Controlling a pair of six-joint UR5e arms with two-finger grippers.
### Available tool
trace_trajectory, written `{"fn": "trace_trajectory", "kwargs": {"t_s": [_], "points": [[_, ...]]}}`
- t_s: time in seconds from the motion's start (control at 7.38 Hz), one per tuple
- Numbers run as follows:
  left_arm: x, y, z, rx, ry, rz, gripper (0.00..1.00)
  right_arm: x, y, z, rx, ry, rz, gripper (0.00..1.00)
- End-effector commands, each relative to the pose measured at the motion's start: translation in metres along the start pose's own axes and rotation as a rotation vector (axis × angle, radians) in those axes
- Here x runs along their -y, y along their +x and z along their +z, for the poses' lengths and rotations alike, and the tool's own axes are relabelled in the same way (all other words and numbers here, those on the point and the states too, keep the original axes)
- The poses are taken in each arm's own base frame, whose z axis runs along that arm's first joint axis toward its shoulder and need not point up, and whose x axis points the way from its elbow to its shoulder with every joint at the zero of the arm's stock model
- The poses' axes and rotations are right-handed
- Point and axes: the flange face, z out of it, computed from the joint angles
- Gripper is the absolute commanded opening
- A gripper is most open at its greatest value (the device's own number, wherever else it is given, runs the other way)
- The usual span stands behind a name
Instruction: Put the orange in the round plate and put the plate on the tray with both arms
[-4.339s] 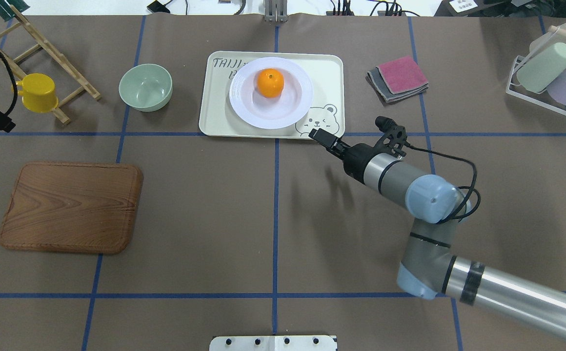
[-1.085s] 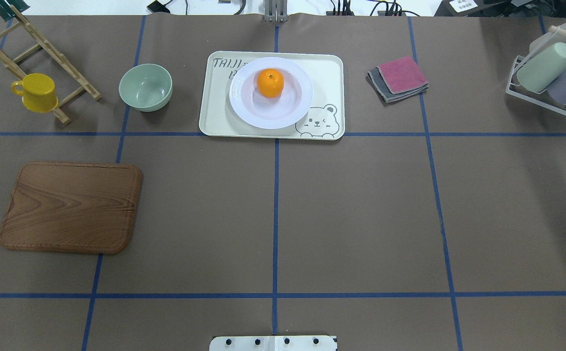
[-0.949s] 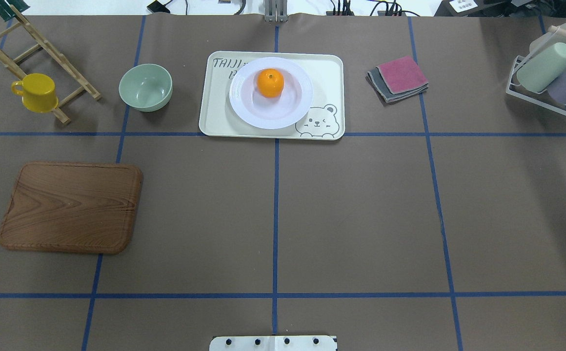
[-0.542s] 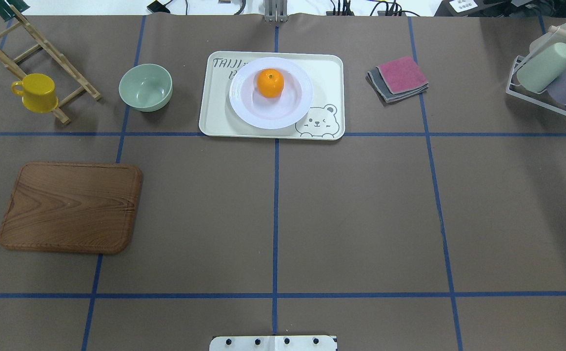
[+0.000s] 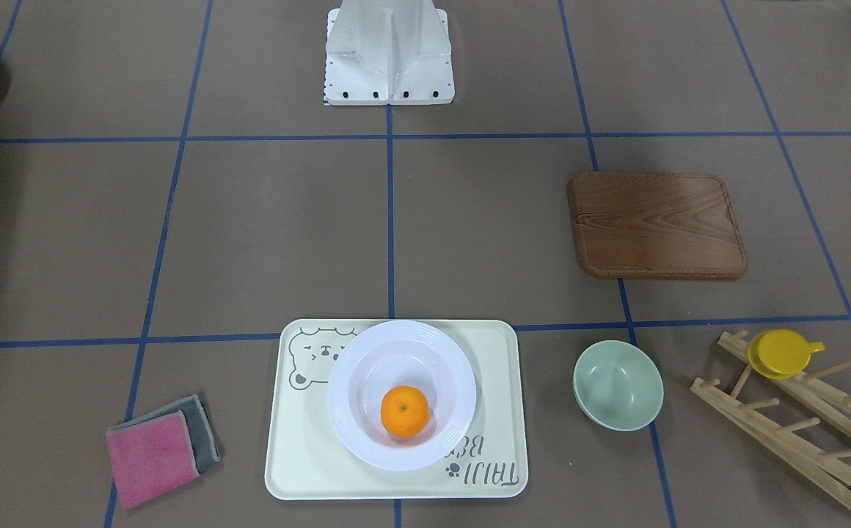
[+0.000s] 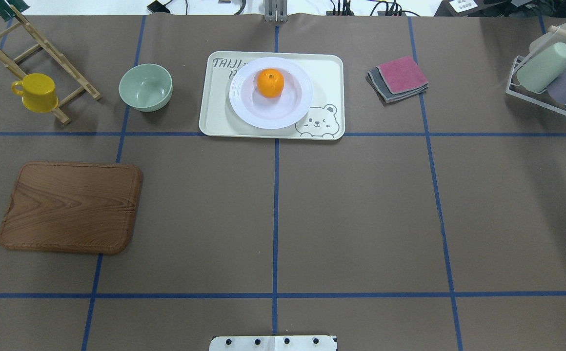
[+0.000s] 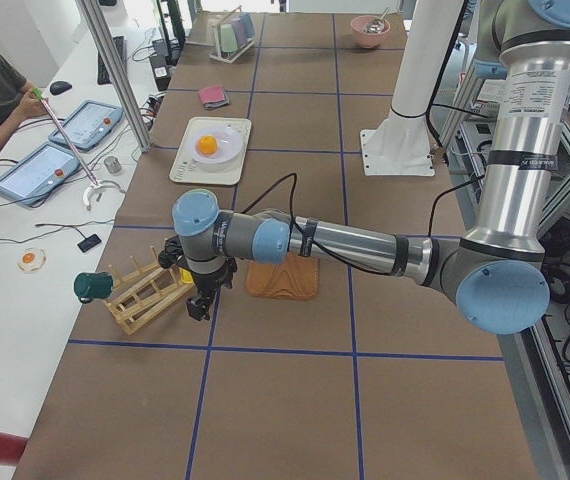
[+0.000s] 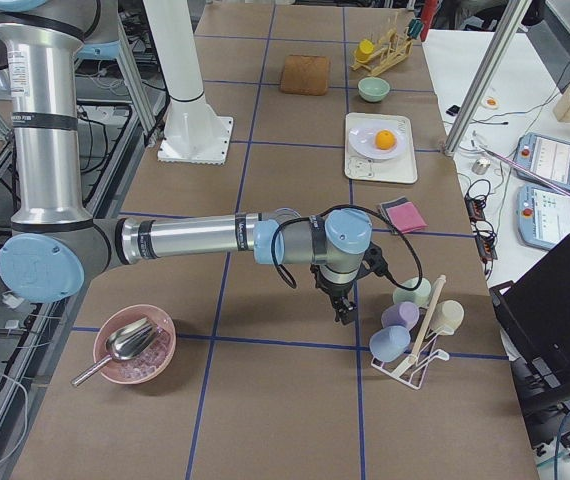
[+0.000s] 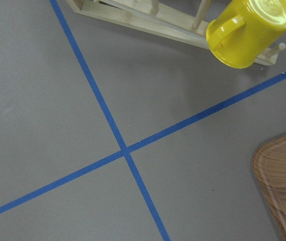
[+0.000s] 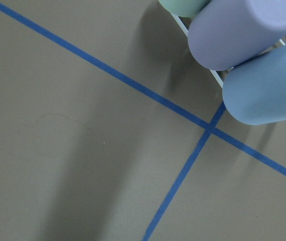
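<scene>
Leftmost, left gripper [image 7: 200, 305] hangs beside the wooden peg rack [image 7: 141, 300]; jaw state unreadable. Centre: cream tray [image 6: 329, 78], rounded corners, grey "TAIJI" lettering plus bear face, carries the glossy white ridged round plate [image 6: 244, 109]; orange [image 6: 270, 82] sits inside it. Far right, right gripper [image 8: 345, 312] near pastel cups [image 8: 397, 318]; jaws likewise can't tell.

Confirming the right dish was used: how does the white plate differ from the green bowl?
The round plate is white, wide and shallow with a ridged rim; the green bowl is narrower and deeper. The round plate sits on the tray holding the orange; the green bowl stands empty beside the tray. Both are round and upright.
</scene>
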Motion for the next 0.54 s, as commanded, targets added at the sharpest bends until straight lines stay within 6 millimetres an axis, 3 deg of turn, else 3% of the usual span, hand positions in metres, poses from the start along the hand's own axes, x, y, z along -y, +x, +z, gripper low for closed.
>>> {"fn": "trace_trajectory", "kwargs": {"t_s": [0.0,0.41], "points": [[0.0035,0.0053,-0.0016,-0.042,0.021,-0.128,1.00,0.0011,-0.0001,-0.0010,-0.001,0.002,0.001,1.00],[0.0023,0.0040,0.0000,-0.043,0.017,-0.144,1.00,0.0013,-0.0005,0.0001,0.004,0.002,0.001,1.00]]}}
